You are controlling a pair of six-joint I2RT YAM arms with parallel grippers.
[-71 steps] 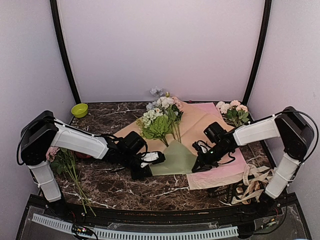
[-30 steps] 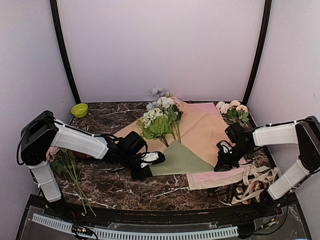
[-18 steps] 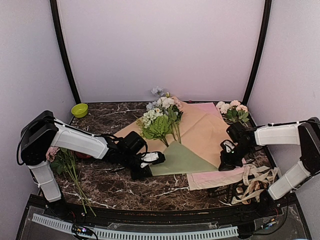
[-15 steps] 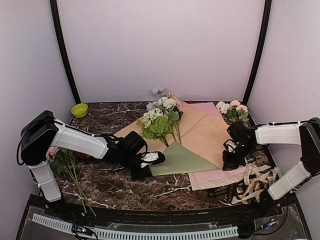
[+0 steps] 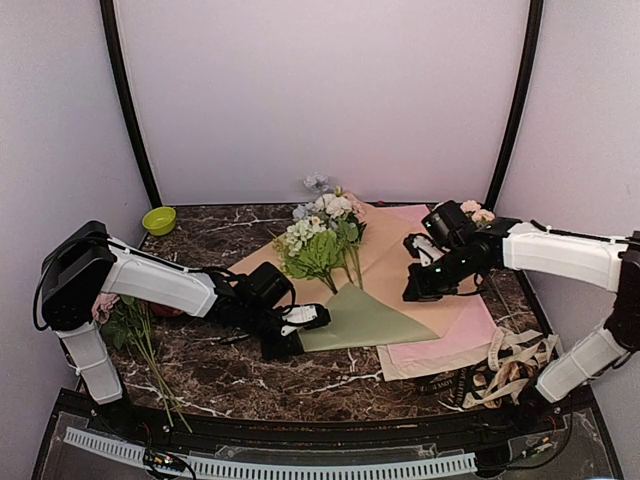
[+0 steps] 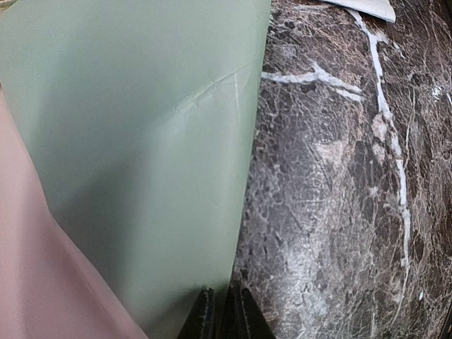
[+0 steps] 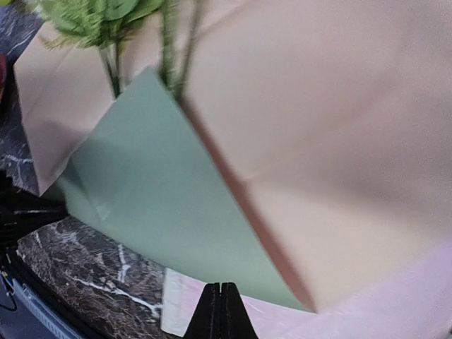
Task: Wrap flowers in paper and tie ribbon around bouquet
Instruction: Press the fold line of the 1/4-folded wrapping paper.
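Down at the table, the left claw [image 5: 290, 332] sits with its jaws drawn narrow on the near-left edge of the paper [image 5: 360, 318]. In the left wrist view the sheet's edge runs straight into the thin gap between the fingertips [image 6: 205, 316], with dark marble table [image 6: 339, 212] to one side of them and sage green [image 6: 141, 141] to the other. From that claw the paper spreads away as a flat, matte triangle marked by one faint crease. Its far part rests on the tan kraft sheet [image 5: 400, 250], and a pink sheet [image 5: 450, 345] lies beneath both. The flowers [image 5: 320, 235], cream and pale blue over broad green leaves, lie beyond the left claw on the tan sheet, their stems pointing back toward the green tip. The right claw [image 5: 410, 294] hangs above the tan sheet [image 7: 318, 141], jaws pressed fully together on nothing, with the green paper [image 7: 155, 205] just off to its left.
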